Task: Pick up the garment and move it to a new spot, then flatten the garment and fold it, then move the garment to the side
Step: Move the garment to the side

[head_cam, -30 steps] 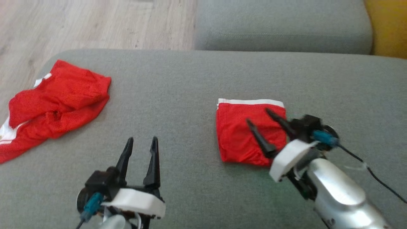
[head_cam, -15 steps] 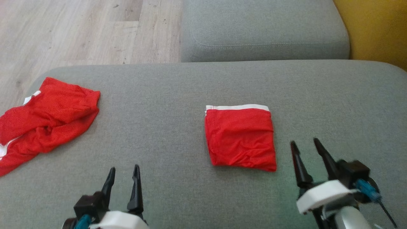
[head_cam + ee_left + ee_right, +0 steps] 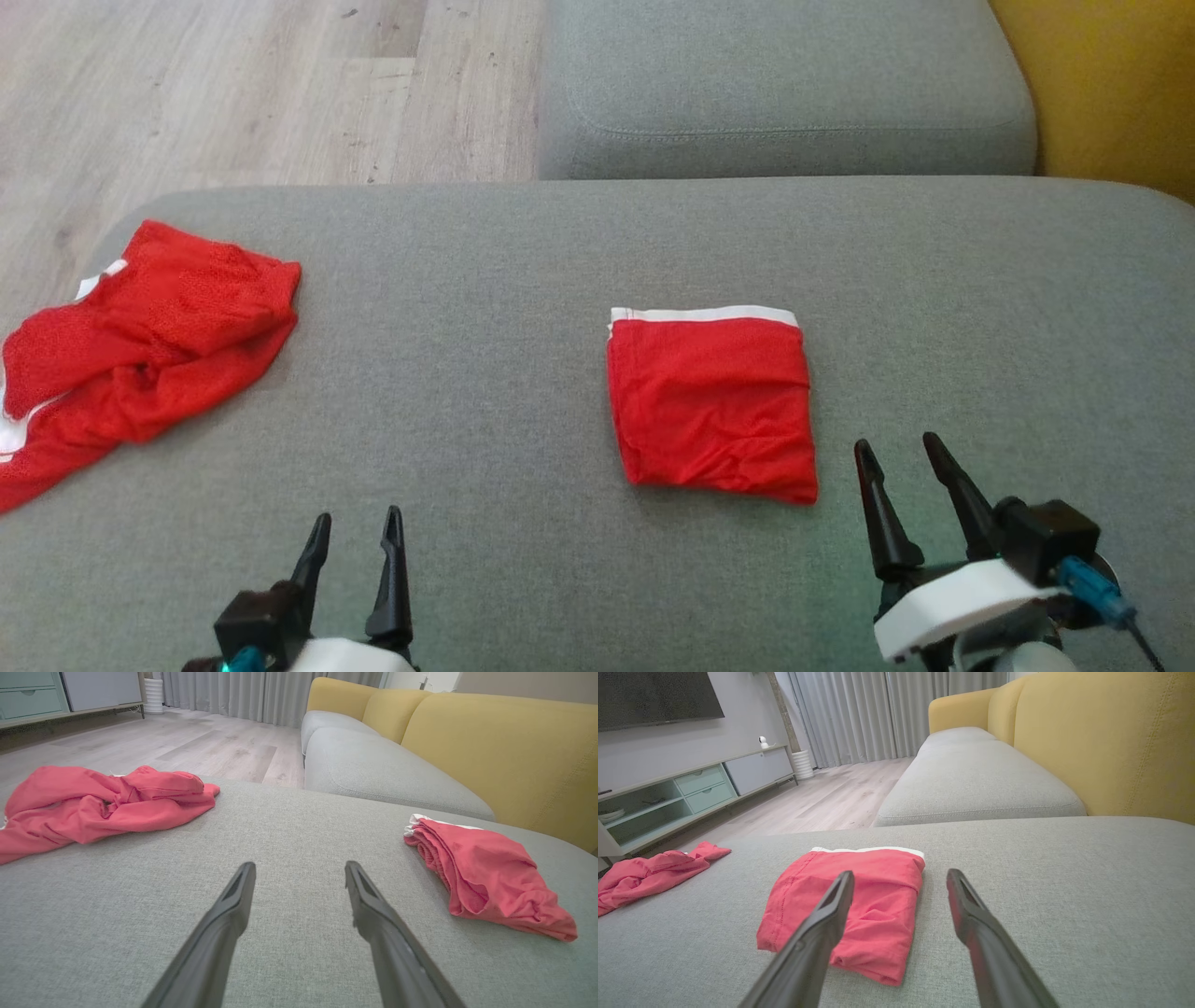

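Folded red garment (image 3: 711,403), lying released on the grey cushion (image 3: 523,280) just ahead and left of the right gripper (image 3: 894,442), whose fingers are hanging apart and empty after backing off it; left gripper (image 3: 358,515) also idling spread; fold appearing done, sideways move remaining.

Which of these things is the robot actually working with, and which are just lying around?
Part of the job: folded red garment; left gripper and right gripper, both open and empty; grey cushion under it.

Just lying about: crumpled red garment at the cushion's left edge; yellow sofa back; wood floor.
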You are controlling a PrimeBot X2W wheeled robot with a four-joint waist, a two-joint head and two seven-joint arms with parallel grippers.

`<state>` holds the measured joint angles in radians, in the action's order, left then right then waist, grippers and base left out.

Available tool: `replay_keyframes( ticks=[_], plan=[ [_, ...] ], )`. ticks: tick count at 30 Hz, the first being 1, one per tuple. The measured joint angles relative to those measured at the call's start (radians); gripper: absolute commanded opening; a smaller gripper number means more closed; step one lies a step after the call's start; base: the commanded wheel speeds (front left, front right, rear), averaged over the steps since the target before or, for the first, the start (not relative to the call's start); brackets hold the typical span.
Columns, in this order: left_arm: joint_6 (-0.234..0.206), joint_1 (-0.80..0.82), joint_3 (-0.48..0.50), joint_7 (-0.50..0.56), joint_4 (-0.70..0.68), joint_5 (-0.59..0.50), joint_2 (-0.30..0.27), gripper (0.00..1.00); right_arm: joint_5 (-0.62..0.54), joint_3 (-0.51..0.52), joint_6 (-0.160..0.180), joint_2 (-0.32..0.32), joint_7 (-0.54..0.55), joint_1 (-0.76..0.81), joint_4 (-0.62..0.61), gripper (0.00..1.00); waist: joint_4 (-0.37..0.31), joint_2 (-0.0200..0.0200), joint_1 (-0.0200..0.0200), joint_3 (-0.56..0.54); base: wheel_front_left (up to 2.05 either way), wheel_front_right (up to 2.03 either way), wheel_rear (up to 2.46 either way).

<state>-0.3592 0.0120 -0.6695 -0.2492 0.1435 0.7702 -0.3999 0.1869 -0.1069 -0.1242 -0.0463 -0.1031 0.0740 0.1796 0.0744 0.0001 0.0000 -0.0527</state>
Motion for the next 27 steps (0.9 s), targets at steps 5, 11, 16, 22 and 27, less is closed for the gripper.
replay_keyframes(
  ticks=[5, 11, 16, 22, 27],
  plan=[
    [0.008, 0.000, 0.009, 0.000, 0.004, -0.006, -0.003, 1.00, 0.000, 0.000, 0.000, 0.000, 0.008, 0.000, -0.011, 1.00, 0.002, 0.0000, 0.0000, 0.003, 0.00, 0.00, 0.00],
    [0.007, 0.001, 0.010, 0.000, 0.003, -0.016, -0.003, 1.00, -0.011, 0.008, 0.000, 0.000, 0.031, 0.000, -0.011, 1.00, 0.004, 0.0000, 0.0000, 0.008, 0.00, 0.00, 0.00],
    [0.007, 0.010, 0.002, 0.000, -0.002, -0.038, -0.004, 1.00, -0.011, 0.053, 0.000, 0.001, 0.125, -0.020, -0.017, 1.00, 0.019, 0.0000, 0.0000, 0.023, 0.00, 0.00, 0.00],
    [0.006, 0.042, -0.011, 0.003, -0.029, -0.058, -0.005, 1.00, -0.028, 0.106, 0.000, 0.001, 0.370, -0.208, -0.015, 1.00, 0.056, 0.0000, 0.0001, 0.056, 0.00, 0.00, 0.00],
    [0.006, 0.081, -0.022, 0.010, -0.036, -0.076, 0.003, 1.00, -0.052, 0.125, 0.000, -0.018, 0.528, -0.342, 0.069, 1.00, 0.104, 0.0000, 0.0002, 0.102, 0.00, 0.00, 0.00]
  ],
)
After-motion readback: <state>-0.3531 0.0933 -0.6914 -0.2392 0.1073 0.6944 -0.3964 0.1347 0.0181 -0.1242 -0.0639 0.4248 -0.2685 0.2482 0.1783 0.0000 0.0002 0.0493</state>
